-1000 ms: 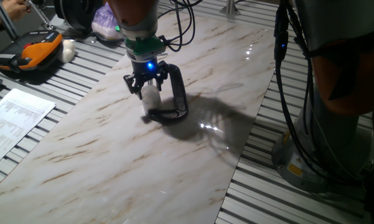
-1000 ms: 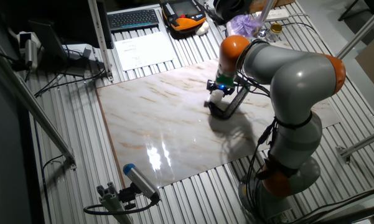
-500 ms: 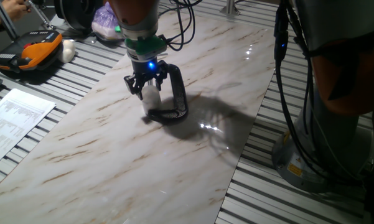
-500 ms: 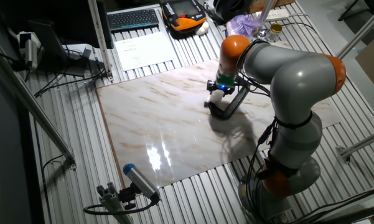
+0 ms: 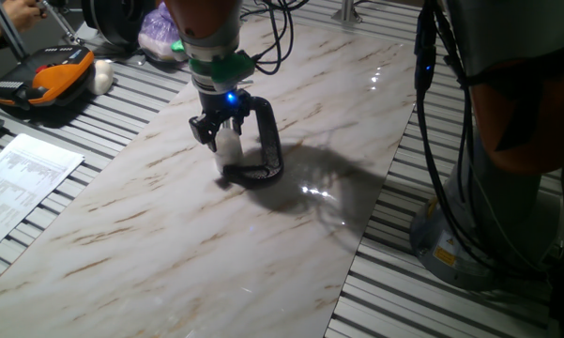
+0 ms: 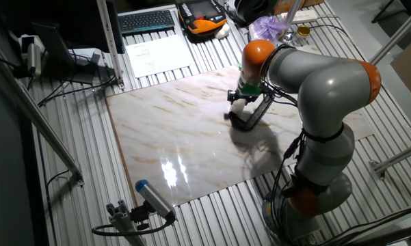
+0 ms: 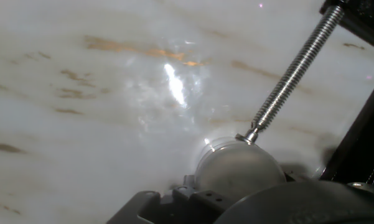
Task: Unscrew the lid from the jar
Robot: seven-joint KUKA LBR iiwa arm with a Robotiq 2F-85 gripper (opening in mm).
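One gripper (image 5: 223, 132) for you, straddling the whitish lid (image 5: 227, 139) on the marble table (image 5: 169, 235); fingers look closed on it, contact not clear. Jar (image 7: 219, 147) sits under the lid, pinned by the black C-clamp (image 5: 263, 150), screw tip touching it.

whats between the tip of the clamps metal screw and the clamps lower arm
The jar, with its whitish lid on top: in the hand view the metal screw of the black C-clamp ends right at the lid's edge. The fixed views show the gripper around it.
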